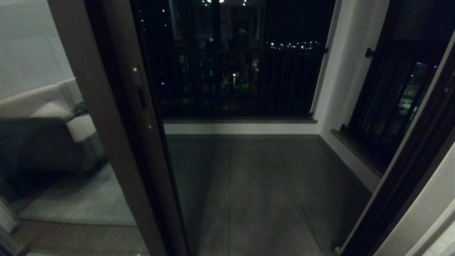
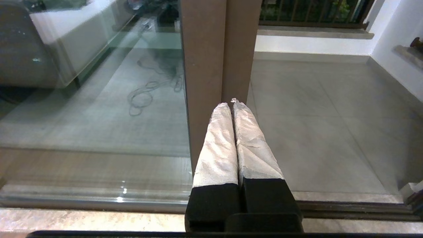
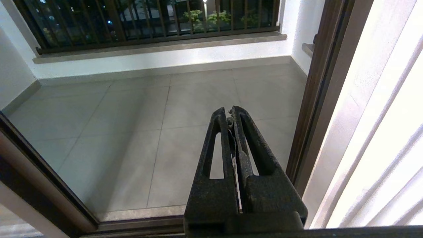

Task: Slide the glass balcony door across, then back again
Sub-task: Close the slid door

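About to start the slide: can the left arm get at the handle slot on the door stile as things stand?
Probably yes. The left pincer, shut, points at the brown stile of the glass balcony door with nothing between; the handle slot sits higher up.

Dark brown is being shown by the door [image 1: 117,142] frame. White wrapping is being shown on the left gripper [image 2: 230,103] fingers [image 2: 218,142] above black bases. Grey square tiling is being displayed by the balcony floor [image 1: 256,192]. Black is being shown by the railing [image 1: 234,81].

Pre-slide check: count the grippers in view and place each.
2. The left gripper, shut, points at the glass balcony door stile; the right gripper, shut, points at the balcony floor. Neither shows in the head view.
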`<state>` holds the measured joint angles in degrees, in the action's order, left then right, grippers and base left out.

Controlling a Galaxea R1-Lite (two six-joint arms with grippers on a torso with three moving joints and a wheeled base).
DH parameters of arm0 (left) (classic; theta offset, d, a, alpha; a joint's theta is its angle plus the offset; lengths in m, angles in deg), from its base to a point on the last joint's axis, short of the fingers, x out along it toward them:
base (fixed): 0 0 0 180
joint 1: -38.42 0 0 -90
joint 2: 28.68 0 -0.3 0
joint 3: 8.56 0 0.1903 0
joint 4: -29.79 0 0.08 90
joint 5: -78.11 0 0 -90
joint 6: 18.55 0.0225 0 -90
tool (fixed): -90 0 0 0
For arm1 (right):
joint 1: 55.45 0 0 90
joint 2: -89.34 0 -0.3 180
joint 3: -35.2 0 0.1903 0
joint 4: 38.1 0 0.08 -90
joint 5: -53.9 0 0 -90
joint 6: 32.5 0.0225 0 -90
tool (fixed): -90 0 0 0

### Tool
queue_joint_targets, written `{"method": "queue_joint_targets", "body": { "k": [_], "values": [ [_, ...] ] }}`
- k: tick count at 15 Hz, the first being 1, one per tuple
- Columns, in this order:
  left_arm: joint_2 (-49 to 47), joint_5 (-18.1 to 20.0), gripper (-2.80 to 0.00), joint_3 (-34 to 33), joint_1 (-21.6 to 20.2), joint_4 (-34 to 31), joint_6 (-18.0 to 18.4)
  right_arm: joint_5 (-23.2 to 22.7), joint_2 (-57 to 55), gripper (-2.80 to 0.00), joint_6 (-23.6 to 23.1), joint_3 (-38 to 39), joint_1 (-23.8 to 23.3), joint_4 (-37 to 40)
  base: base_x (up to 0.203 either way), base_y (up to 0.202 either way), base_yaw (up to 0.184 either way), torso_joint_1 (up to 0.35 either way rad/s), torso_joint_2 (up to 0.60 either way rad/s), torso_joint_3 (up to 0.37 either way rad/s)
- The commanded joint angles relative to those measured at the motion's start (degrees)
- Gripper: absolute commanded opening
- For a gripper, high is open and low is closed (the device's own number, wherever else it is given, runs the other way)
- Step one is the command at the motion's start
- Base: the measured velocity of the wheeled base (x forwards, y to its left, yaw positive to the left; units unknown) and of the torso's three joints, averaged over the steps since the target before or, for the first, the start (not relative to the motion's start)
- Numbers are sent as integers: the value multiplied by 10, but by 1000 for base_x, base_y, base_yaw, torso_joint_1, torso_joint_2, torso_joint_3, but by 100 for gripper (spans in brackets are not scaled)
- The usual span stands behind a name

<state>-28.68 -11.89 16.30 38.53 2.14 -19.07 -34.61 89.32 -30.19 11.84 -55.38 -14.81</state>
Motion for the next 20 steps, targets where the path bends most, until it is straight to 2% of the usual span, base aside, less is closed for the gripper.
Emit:
{"method": "queue_joint_targets", "body": {
  "k": [1,18,20],
  "values": [
    [1,0,-280,0,0,0,0,0,-1,-280,0,0,0,0,0,0,0,0,0,0],
    [1,0,-280,0,0,0,2,0,-1,-280,0,0,-1,0,0,0,0,0,0,0],
    [-1,2,-280,30,0,-4,6,0,-1,-280,0,0,0,0,0,0,0,0,0,0]
  ]
}}
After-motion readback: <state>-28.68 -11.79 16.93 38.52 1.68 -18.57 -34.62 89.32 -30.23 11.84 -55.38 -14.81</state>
